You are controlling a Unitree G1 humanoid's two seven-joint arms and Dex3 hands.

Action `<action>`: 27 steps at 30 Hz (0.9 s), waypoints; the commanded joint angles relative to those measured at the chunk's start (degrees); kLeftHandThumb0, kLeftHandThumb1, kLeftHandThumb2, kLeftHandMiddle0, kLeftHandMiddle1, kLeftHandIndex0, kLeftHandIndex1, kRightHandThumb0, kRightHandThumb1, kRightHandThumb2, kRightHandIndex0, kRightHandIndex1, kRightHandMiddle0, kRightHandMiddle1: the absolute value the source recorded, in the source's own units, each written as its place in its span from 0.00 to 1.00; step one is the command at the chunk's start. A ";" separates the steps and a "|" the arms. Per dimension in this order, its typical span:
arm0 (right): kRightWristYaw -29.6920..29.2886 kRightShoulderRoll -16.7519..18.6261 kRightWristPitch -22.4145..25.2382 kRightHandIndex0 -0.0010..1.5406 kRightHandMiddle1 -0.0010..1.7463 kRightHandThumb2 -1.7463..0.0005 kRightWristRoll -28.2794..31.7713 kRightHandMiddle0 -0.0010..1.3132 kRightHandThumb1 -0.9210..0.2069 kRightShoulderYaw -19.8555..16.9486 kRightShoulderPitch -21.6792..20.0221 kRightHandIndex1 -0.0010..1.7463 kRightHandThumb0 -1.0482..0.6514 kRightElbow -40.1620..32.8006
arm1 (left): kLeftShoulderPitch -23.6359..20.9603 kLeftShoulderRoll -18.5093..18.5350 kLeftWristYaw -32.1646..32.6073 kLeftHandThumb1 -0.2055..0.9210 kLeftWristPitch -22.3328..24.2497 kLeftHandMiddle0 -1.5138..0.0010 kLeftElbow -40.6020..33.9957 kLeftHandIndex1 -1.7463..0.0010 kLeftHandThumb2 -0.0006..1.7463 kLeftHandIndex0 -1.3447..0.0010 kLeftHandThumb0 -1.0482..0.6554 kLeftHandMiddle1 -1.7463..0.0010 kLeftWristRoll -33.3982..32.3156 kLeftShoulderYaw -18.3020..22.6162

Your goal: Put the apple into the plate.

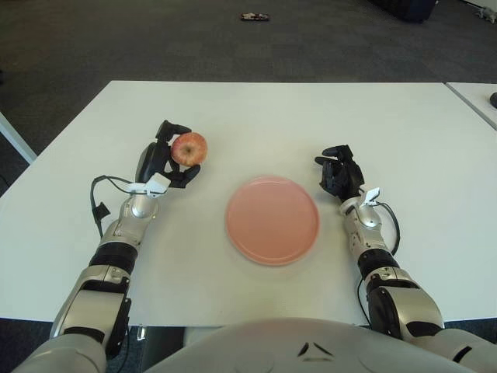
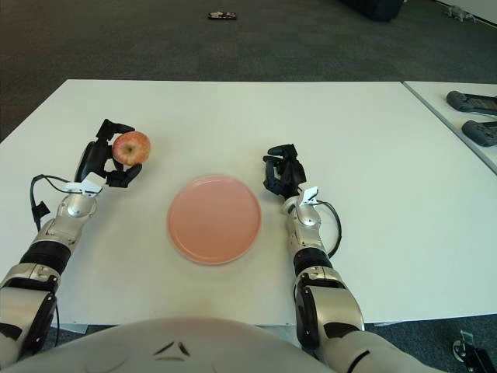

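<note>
Apple (image 1: pixel 189 148) sits gripped in the left hand (image 1: pixel 165 162), left of the pink plate (image 1: pixel 272 220).

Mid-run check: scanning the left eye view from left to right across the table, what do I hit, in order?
Left robot hand gripping the apple → plate → right robot hand, idle just right of the plate.
</note>
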 commanded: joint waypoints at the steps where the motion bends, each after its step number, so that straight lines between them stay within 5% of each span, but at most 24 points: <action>1: -0.86 0.06 2.05 0.35 1.00 0.47 -0.35 0.28 0.26 -0.08 2.32 0.71 0.39 1.38 | 0.19 -0.15 -0.77 0.45 1.21 0.23 -3.48 0.00 0.76 0.54 0.34 0.00 -1.11 1.58; 10: -1.23 0.21 1.81 0.32 1.00 0.58 -0.95 0.21 0.14 0.74 2.42 0.67 0.40 0.98 | 2.29 -0.09 -4.01 0.45 2.30 0.23 -12.17 0.00 0.76 0.54 0.34 0.00 -2.23 3.49; 14: -1.36 0.28 1.41 0.29 1.00 0.67 -1.46 0.16 0.03 1.15 2.42 0.62 0.41 0.85 | 3.17 -0.42 -5.62 0.45 2.87 0.23 -15.27 0.00 0.76 0.54 0.34 0.00 -2.83 3.83; 20: -1.78 0.14 0.45 0.24 1.00 0.70 -2.13 0.14 0.00 1.32 2.18 0.50 0.41 1.96 | 4.96 -1.30 -7.81 0.44 4.19 0.23 -21.38 0.00 0.77 0.54 0.34 0.00 -3.04 3.63; 23: -2.00 0.05 0.07 0.21 0.74 0.43 -2.15 0.08 0.19 1.32 2.16 0.37 0.34 2.45 | 6.06 -2.07 -8.56 0.44 5.09 0.22 -24.94 0.00 0.77 0.53 0.34 0.00 -2.56 3.25; 27: -1.55 0.13 -1.37 0.19 0.60 0.29 -1.92 0.02 0.29 1.40 2.42 0.21 0.32 2.56 | 7.54 -2.63 -10.95 0.44 6.84 0.22 -30.72 0.00 0.77 0.53 0.34 0.00 -1.88 2.05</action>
